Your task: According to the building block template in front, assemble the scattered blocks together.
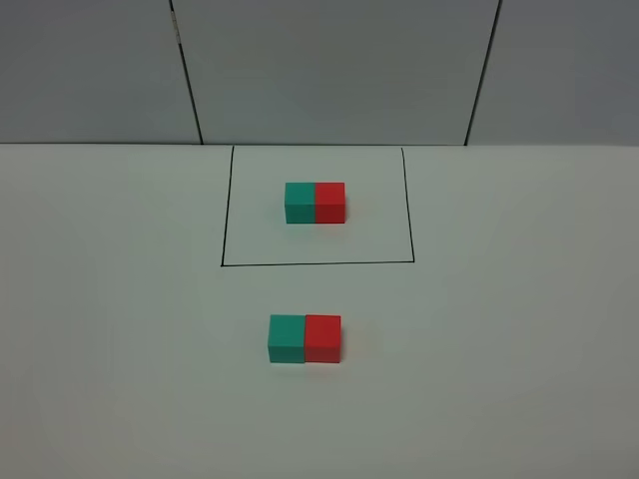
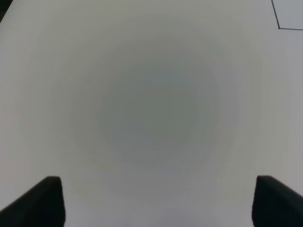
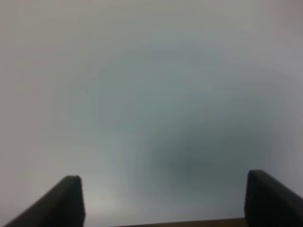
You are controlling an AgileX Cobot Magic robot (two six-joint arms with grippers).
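Both hands sit nearest their cameras: left hand (image 2: 156, 201) and right hand (image 3: 163, 198) each spread wide, grasping nothing, over bare white counter (image 1: 519, 349). Out on it, the scattered blocks, teal cube (image 1: 287, 338) and red cube (image 1: 322, 338), touch side by side, near the building block template (image 1: 315, 203) inside its black drawn rectangle (image 1: 318, 264)

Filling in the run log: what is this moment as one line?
template: teal-red, framed | loose teal cube and red cube: joined, same order | left hand: open, empty | right hand: open, empty
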